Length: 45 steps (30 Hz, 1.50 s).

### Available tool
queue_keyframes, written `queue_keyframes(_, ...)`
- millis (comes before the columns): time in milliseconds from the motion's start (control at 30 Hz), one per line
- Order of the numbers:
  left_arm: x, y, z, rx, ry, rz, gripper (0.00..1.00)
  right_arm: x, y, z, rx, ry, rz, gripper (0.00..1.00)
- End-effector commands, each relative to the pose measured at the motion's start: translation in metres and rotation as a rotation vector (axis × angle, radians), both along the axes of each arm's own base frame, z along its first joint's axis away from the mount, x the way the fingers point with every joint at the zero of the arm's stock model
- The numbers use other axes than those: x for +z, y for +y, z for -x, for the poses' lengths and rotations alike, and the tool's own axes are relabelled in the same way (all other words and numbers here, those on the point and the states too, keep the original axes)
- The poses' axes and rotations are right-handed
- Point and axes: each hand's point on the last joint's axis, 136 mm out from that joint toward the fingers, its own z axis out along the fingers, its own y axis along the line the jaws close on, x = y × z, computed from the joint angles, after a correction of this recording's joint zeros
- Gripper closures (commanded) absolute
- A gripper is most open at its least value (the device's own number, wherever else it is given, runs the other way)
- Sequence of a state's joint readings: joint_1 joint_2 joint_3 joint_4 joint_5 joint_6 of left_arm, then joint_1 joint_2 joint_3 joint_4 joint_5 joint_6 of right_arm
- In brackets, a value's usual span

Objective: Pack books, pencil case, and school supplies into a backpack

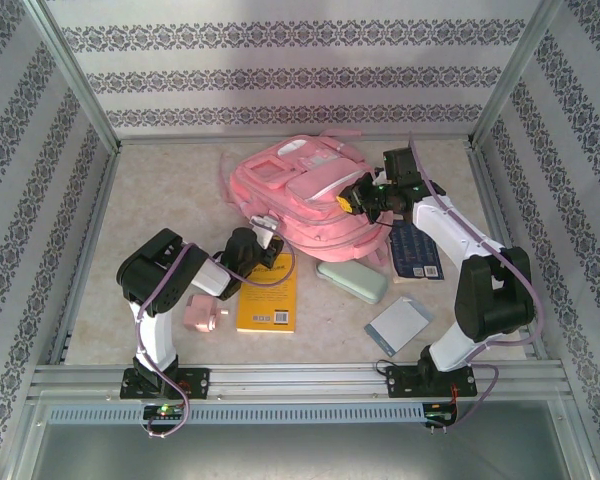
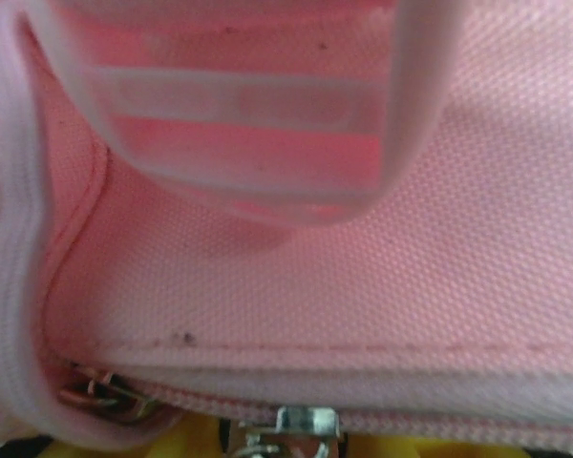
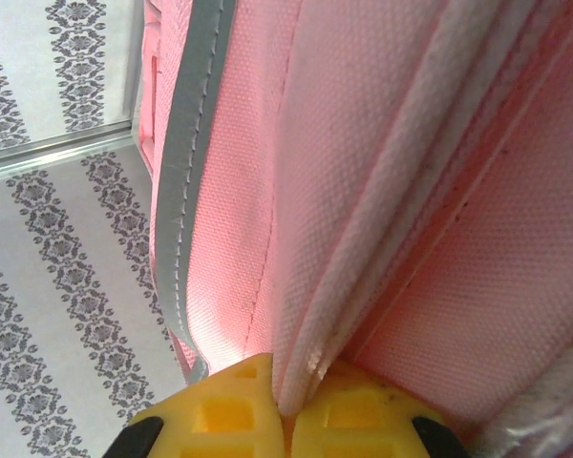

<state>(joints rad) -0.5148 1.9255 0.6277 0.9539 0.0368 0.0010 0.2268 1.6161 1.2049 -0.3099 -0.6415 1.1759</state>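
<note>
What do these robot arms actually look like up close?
The left arm and right arm are white tubes with bulky black joints. Thin purplish cables loop along them. The right claw has yellow plastic fingers with square recesses.

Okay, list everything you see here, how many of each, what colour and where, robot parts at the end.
backpack: one, pink, far middle of the table
yellow book: one, yellow-orange, just in front of the backpack
navy book: one seen, dark navy, right of the backpack, partly under the right arm
pencil case: one, mint green, between the two books
pad: one, grey-blue, near right
box: one, pink, near left, by the left arm
table: one, speckled beige
walls: three, white with grey patterned stripes
left gripper: one, at the backpack's near-left edge by a zip; grip unclear
right gripper: one, yellow tips, shut on a backpack seam
</note>
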Motion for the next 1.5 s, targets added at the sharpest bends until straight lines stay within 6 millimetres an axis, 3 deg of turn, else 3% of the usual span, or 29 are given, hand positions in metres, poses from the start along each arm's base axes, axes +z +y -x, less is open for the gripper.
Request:
queue_keyframes(0, -0.001, 0.006, -0.006, 0.035, 0.024, -0.012, 0.72, 0.028, 0.015, 0.006, 0.07, -0.094, -0.067, 1.0)
queue_keyframes(300, 0.001, 0.008, -0.005, 0.033, 0.019, -0.038, 1.0, 0.023, 0.012, 0.007, 0.066, -0.092, -0.041, 1.0)
queue_keyframes(767, 0.008, 0.007, 0.017, -0.013, 0.038, -0.006, 1.0, 0.012, 0.004, -0.006, 0.004, -0.074, 0.018, 1.0)
queue_keyframes(1467, 0.013, -0.029, 0.05, -0.118, 0.065, 0.003, 1.0, -0.003, 0.007, -0.023, -0.072, -0.028, 0.083, 1.0)
